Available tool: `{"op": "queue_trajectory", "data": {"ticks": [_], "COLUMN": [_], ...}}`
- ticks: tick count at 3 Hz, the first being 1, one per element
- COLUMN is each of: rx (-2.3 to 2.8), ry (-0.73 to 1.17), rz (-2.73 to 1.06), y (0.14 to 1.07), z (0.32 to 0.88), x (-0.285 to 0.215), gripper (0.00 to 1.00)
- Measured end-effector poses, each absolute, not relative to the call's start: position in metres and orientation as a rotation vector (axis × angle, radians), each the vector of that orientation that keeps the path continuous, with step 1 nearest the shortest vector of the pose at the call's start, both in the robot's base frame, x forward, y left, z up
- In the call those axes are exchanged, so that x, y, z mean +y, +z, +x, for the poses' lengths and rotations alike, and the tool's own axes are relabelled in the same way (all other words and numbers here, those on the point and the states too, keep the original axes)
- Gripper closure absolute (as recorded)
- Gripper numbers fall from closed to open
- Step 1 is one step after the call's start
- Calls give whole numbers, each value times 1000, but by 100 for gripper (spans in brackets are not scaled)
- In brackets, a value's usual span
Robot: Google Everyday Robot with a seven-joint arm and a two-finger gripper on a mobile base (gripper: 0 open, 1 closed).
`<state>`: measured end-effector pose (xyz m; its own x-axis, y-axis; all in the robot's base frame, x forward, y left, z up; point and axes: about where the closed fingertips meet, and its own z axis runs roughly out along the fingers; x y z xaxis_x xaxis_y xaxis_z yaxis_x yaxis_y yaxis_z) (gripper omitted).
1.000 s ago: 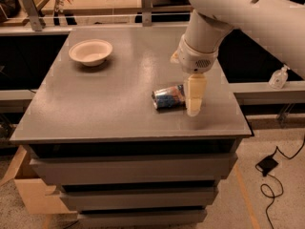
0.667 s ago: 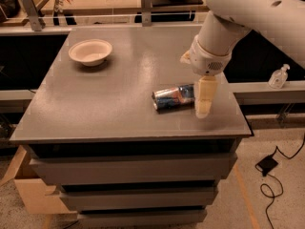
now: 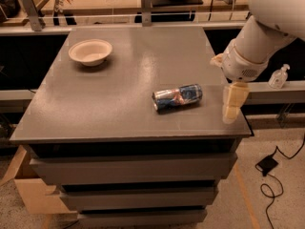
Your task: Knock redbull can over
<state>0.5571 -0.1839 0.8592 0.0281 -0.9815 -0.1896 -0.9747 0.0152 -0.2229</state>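
The redbull can [image 3: 177, 97], blue and silver with a red mark, lies on its side on the grey table top [image 3: 119, 89], right of the middle, near the front edge. My gripper [image 3: 232, 107] hangs from the white arm [image 3: 259, 37] at the table's right front corner. It points down, a short way to the right of the can, and does not touch it.
A shallow white bowl [image 3: 90, 51] stands at the table's back left. A small clear bottle [image 3: 278, 77] sits on the ledge to the right. Black cables [image 3: 269, 168] lie on the floor at the right. A cardboard box [image 3: 24, 185] stands at the lower left.
The gripper and arm have moved right, away from the can, from beside it to the table's right edge. The can lies on its side in all frames.
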Motion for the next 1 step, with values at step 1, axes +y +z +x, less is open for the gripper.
{"op": "queue_trajectory", "data": {"ticks": [1], "rx": [2059], "ry": [-71], "rz": [-1971], "y": [867], "z": [553], "x": [-221], "gripper": [0]}}
